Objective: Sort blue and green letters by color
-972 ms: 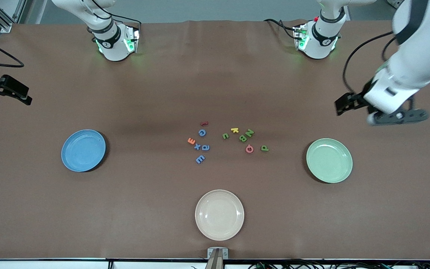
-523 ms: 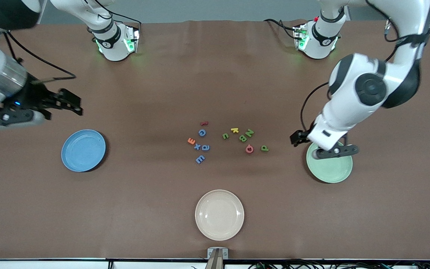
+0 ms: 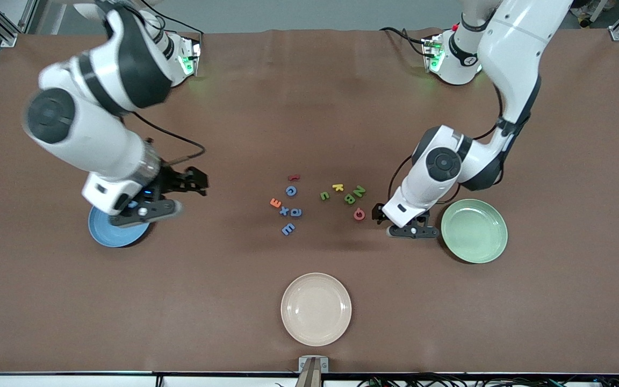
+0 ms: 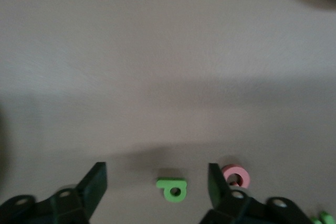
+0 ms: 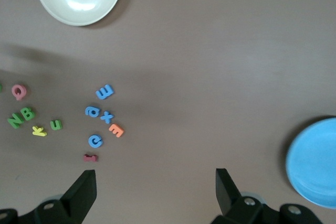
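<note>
The brown table (image 3: 309,107) carries everything, and the cream plate (image 3: 316,309) at its front-camera edge serves as the landmark. The right arm (image 3: 94,118) reaches down from its base, its right gripper (image 3: 194,183) hanging with fingers spread wide over bare table beside the blue plate (image 3: 113,234), which sits toward the right arm's end of the table from the cream plate and farther from the front camera. The left arm (image 3: 449,161) bends low; its left gripper (image 4: 157,184) is open, its two fingers (image 4: 94,182) standing on either side of a green letter (image 4: 173,189) without touching it, just beside the pink ring-shaped letter (image 3: 359,214). The green plate (image 3: 474,230) lies toward the left arm's end of the table from the cream plate, also farther from the camera.

The letters lie loose on the table farther from the front camera than the cream plate, roughly in line with it. The four blue letters (image 3: 290,210) cluster together with an orange letter (image 3: 275,202) and a dark red letter (image 3: 293,177). Toward the left arm's end from them lie three more green letters (image 3: 353,194) and a yellow letter (image 3: 337,187). None of the letters is on a plate.
</note>
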Robot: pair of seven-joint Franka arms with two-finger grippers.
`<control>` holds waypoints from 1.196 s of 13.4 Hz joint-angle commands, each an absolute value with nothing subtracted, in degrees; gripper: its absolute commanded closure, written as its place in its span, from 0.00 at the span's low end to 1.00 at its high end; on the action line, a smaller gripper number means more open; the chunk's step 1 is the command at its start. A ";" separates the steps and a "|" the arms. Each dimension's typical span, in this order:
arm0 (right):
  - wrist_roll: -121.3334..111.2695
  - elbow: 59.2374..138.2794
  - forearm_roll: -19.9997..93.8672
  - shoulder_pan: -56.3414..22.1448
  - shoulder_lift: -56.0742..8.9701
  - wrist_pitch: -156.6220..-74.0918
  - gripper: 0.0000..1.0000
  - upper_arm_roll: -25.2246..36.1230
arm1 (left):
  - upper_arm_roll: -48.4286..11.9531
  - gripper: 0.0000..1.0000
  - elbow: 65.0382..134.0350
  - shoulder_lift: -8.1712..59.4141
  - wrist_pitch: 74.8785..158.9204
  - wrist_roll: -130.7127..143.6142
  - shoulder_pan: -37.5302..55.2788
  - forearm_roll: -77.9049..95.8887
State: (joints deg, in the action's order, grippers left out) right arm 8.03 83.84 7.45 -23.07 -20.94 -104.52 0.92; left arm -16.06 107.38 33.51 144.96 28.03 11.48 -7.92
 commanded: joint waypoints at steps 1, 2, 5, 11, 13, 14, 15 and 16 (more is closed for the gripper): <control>13.15 83.41 8.26 -26.79 -26.69 -109.57 0.00 1.41 | -16.08 0.23 108.19 34.98 145.63 29.00 11.78 -9.05; 17.10 83.32 8.35 -28.46 -28.55 -111.51 0.00 1.41 | -16.08 0.26 109.06 35.07 145.63 29.00 11.86 -9.05; 28.53 83.32 8.17 -33.38 -34.26 -118.28 0.00 1.41 | -16.17 0.29 109.42 35.59 145.63 29.00 12.21 -9.05; 35.42 83.23 8.09 -36.12 -42.18 -127.16 0.01 1.41 | -16.17 0.35 109.51 36.21 145.37 28.92 12.39 -9.14; 35.51 82.97 8.00 -36.12 -44.46 -129.54 0.02 1.41 | -16.08 0.45 109.60 36.21 145.28 28.92 13.18 -9.14; 35.68 82.88 7.91 -36.04 -45.43 -129.72 0.03 1.41 | -16.17 0.53 109.86 36.12 145.20 28.92 13.18 -9.14; 36.38 82.36 7.91 -36.04 -46.31 -129.90 0.03 1.41 | -16.17 0.65 110.39 35.78 145.20 28.92 13.10 -9.14; 36.91 81.48 7.82 -36.04 -47.01 -130.25 0.03 1.49 | -16.17 0.80 110.74 35.34 144.85 28.57 12.66 -9.14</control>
